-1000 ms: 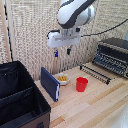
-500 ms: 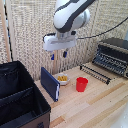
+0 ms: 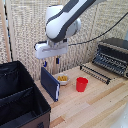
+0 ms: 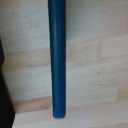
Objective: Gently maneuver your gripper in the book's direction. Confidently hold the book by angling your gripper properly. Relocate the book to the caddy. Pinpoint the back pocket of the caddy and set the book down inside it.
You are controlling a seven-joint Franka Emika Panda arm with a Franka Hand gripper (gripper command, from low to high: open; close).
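Caddy sits at exterior view's left on the bench. Gripper hangs above the book, fingers parted, holding nothing. Book stands upright just beside the caddy, red cup nearby.

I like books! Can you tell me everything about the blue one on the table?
The book is thin, dark navy blue and looks like a hardcover. It stands upright on its edge on the pale wooden table, between the black caddy and the red cup. The end effector hovers above it, not touching.
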